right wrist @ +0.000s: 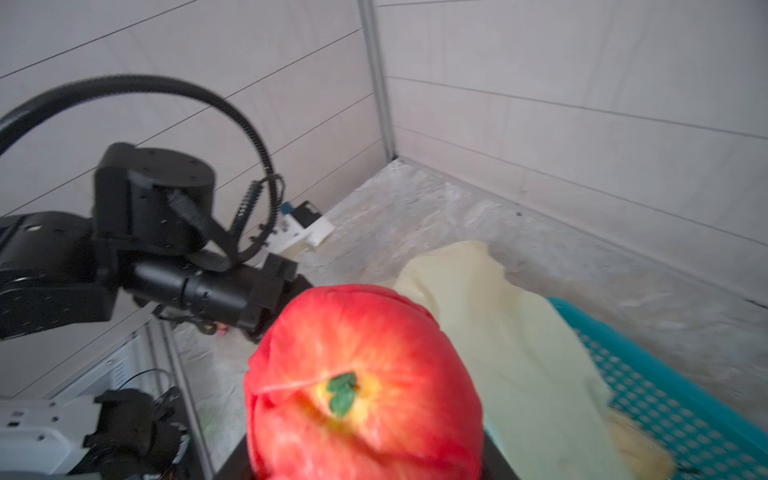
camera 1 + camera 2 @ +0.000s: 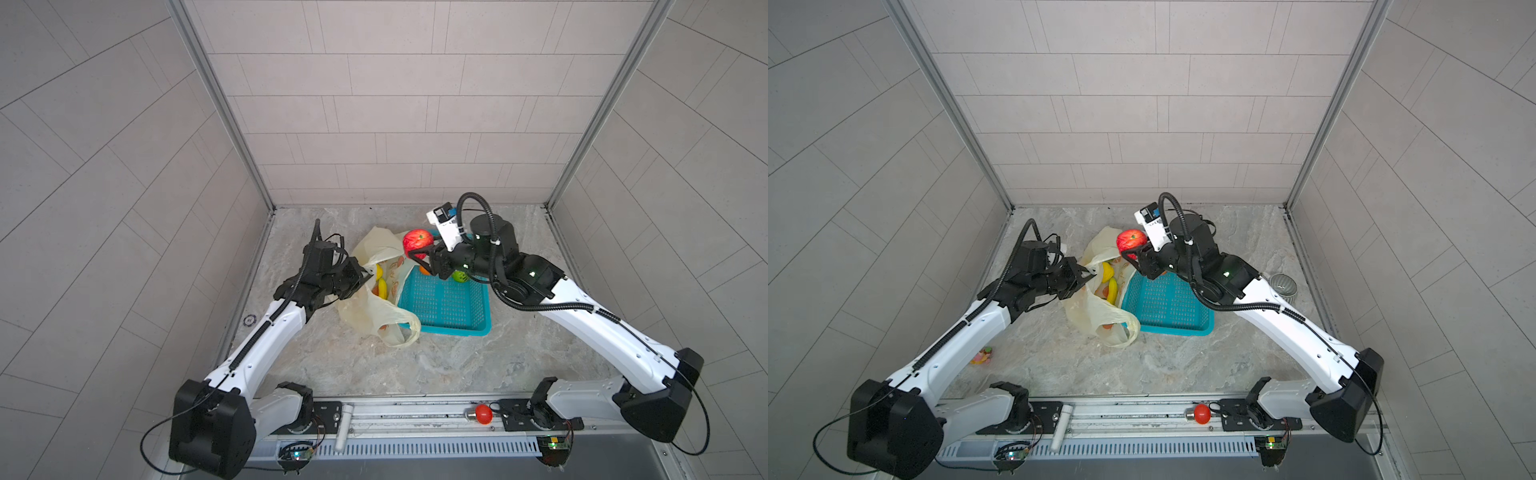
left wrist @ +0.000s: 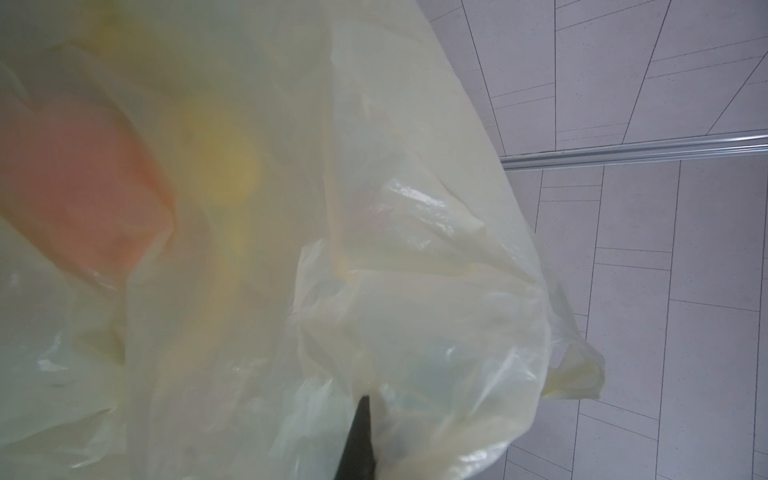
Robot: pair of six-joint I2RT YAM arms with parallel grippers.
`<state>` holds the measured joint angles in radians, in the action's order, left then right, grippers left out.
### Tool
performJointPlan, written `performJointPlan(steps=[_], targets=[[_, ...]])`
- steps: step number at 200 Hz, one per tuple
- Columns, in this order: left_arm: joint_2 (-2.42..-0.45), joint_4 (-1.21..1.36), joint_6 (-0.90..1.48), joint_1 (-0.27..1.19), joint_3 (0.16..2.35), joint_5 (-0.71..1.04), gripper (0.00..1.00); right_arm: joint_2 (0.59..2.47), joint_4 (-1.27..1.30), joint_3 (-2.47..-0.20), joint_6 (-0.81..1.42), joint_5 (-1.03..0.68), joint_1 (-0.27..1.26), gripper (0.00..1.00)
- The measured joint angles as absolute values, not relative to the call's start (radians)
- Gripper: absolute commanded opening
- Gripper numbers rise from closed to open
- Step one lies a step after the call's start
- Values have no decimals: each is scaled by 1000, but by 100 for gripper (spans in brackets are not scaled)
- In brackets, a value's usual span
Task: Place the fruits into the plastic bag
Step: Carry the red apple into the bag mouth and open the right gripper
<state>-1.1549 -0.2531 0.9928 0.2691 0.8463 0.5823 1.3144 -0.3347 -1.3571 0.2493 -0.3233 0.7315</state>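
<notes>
On the left, my left jaws are clenched on the left lip of the plastic bag, pulling its mouth open toward the middle of the counter. In the left wrist view the cream film fills about the left two thirds, with tiled wall on the right. A dark finger tip pokes in at the edge.

Inside the open mouth I can see a banana and a second yellow fruit beside it, so part of the job is done. A blurred orange patch shows through the film in the left wrist view. It may be another fruit or only one of the bag's prints; I can't tell which.

Moving right, the red apple is up off the counter, grasped in my right jaws. It sits just past the far side of the bag's mouth, by the far corner of the teal basket, and is not in the bag yet.

Further right, in the basket, a green fruit and an orange one peek out from under the right arm.

My read is that I'm past halfway: the apple needs carrying over the mouth and letting go, then two more trips to the basket.
</notes>
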Motion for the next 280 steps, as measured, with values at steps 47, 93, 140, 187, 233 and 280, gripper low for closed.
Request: performJointPlan(steps=[47, 93, 140, 187, 233, 280], targets=[[-1155, -305, 969, 269, 849, 578, 0, 1454, -279, -1274, 297, -395, 736, 51], [-1154, -355, 934, 269, 881, 574, 0, 1549, -255, -1269, 331, -390, 737, 51], [-1154, -366, 915, 269, 895, 574, 0, 1642, -240, -1312, 353, -356, 737, 52], [-1154, -373, 904, 269, 897, 575, 0, 1743, -252, -1398, 364, -254, 737, 56], [-1154, -373, 900, 269, 897, 575, 0, 1800, -278, -1428, 379, -182, 726, 64], [-1154, -373, 900, 269, 897, 575, 0, 1801, -290, -1427, 391, -158, 711, 71]])
